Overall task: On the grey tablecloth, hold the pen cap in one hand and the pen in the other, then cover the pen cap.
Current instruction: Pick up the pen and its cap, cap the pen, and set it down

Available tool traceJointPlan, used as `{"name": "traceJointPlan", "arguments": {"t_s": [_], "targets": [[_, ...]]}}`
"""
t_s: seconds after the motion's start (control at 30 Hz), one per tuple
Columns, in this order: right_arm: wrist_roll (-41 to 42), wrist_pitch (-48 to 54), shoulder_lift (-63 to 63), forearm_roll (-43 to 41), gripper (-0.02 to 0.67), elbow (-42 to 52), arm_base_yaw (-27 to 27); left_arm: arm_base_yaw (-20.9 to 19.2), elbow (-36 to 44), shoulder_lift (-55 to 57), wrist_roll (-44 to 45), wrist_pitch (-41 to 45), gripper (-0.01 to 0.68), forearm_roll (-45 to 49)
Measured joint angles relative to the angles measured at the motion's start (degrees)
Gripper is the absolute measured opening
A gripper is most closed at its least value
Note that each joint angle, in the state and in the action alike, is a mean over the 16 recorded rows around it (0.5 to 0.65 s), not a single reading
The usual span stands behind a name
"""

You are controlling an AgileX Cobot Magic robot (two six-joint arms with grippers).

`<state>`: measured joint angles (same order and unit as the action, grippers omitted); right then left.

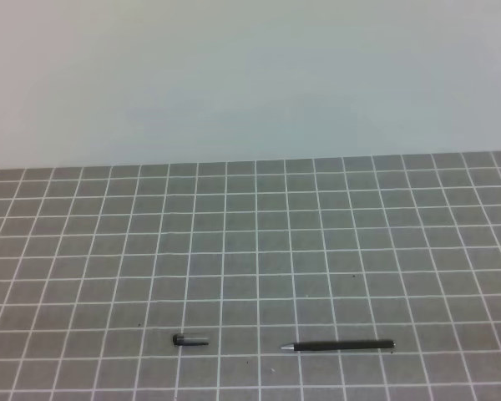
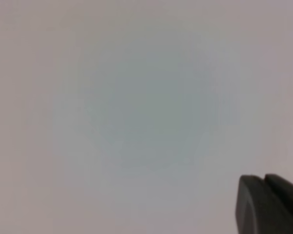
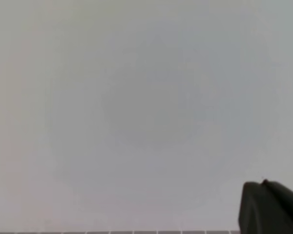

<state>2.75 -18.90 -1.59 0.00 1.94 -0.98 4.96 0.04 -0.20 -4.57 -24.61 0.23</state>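
The pen cap (image 1: 190, 340), a short dark cylinder, lies on the grey tablecloth (image 1: 250, 251) near the front, left of centre. To its right lies the pen (image 1: 338, 345), slim and black, with its silvery tip pointing left toward the cap. Neither arm appears in the exterior high view. In the left wrist view only the dark tips of my left gripper (image 2: 264, 181) show at the bottom right, pressed together against a blank pale wall. The right wrist view shows my right gripper (image 3: 263, 184) the same way, shut and holding nothing.
A plain pale wall (image 1: 250, 75) rises behind the cloth's far edge. A thin strip of the gridded cloth (image 3: 136, 232) shows at the bottom of the right wrist view.
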Motion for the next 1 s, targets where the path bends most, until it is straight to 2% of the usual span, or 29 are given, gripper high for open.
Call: {"name": "traceJointPlan", "arguments": {"t_s": [0.2,0.33,0.43,0.6,0.83,1.0], "targets": [[0.1,-1.7,0.0,0.1,-0.003,0.0,0.0,0.0,0.0,0.0,-3.8,-2.6,-0.003,0.0],[0.3,-2.3,0.0,0.4,-0.003,0.0,0.0,0.0,-0.6,0.0,-7.1,-1.2,-0.003,0.0],[0.5,-2.5,0.0,0.6,-0.003,-0.1,0.0,0.0,-2.5,0.0,-10.4,3.0,-0.003,0.0],[0.4,0.1,0.0,1.0,-0.003,-1.7,0.0,0.0,-7.9,0.0,-12.7,14.7,-0.003,0.3],[0.1,13.8,0.6,1.7,-0.003,-9.4,0.0,0.0,-15.9,0.1,-8.9,31.8,-0.003,1.2],[0.2,29.5,3.8,2.8,-0.002,-18.9,0.0,0.0,-18.2,0.1,-3.8,37.5,-0.003,1.4]]}}
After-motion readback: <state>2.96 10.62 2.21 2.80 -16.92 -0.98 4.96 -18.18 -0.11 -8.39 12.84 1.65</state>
